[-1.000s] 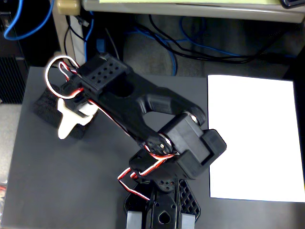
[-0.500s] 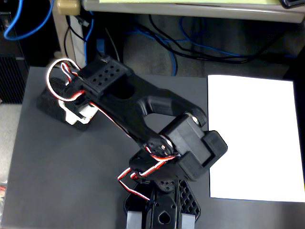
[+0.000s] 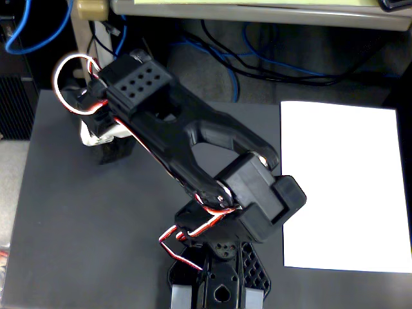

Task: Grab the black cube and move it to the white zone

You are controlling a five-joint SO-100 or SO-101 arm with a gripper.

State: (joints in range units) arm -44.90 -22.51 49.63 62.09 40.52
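One black arm (image 3: 193, 141) stretches from its base up-left, away from the white zone (image 3: 344, 183); its gripper (image 3: 106, 138) is hidden underneath, finger state unreadable.

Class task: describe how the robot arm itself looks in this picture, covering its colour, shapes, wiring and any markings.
The arm is glossy black plastic, built of boxy blocks and curved links. One block has rows of round holes. Red, white and black cables loop along it. No markings show.

light: dim, even | paper (image 3: 344, 183) glares white | focus: soft, grainy
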